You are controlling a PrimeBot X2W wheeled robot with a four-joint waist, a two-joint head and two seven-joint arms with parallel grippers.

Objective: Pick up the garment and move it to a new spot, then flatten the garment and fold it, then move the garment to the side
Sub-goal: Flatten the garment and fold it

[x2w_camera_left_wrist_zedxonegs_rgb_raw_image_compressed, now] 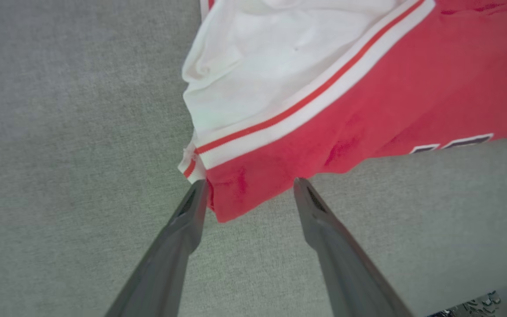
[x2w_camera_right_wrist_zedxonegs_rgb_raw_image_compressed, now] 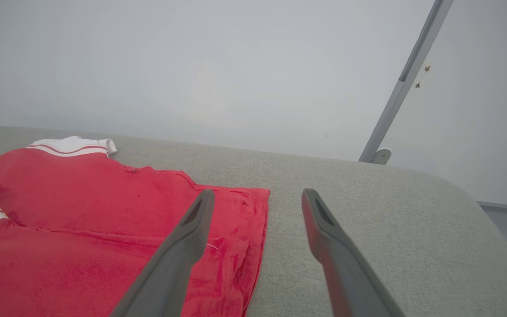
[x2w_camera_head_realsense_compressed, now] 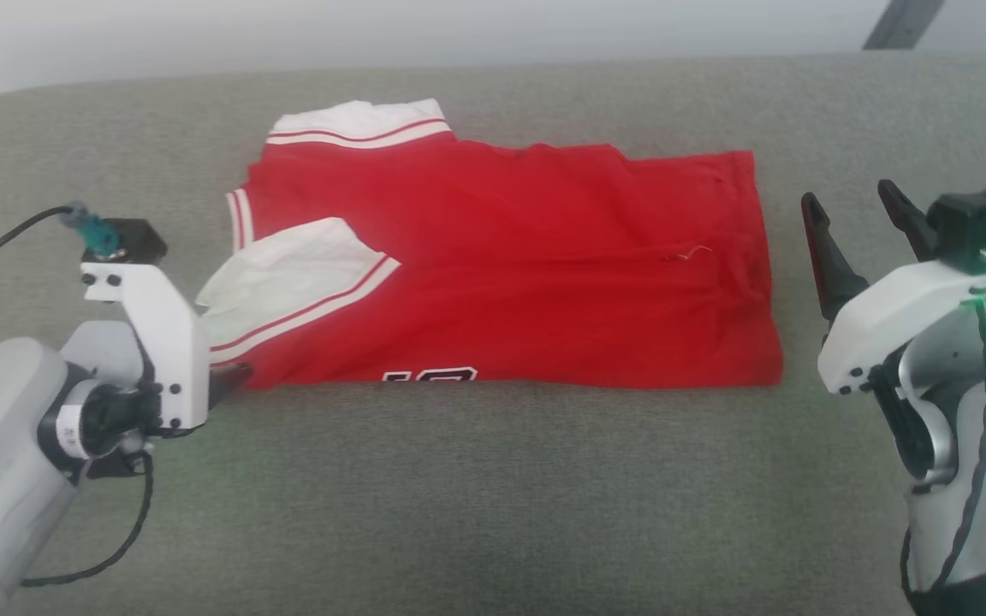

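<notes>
Head view: folded shirt (x2w_camera_head_realsense_compressed: 501, 282) lies mid-cushion (x2w_camera_head_realsense_compressed: 493, 496), long axis running left-right. Left gripper (x2w_camera_left_wrist_zedxonegs_rgb_raw_image_compressed: 249, 185) is wide open and empty, its fingers straddling the near-left corner, so it looks like the nearer arm. Right gripper (x2w_camera_head_realsense_compressed: 848, 197) is also wide open and empty, just off the right edge, clear of the cloth.

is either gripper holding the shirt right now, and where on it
Nothing is held. The left gripper is open, with the garment's near sleeve-side corner between its fingers but not clamped. The right gripper is open beside the opposite end, clear of the cloth.
</notes>
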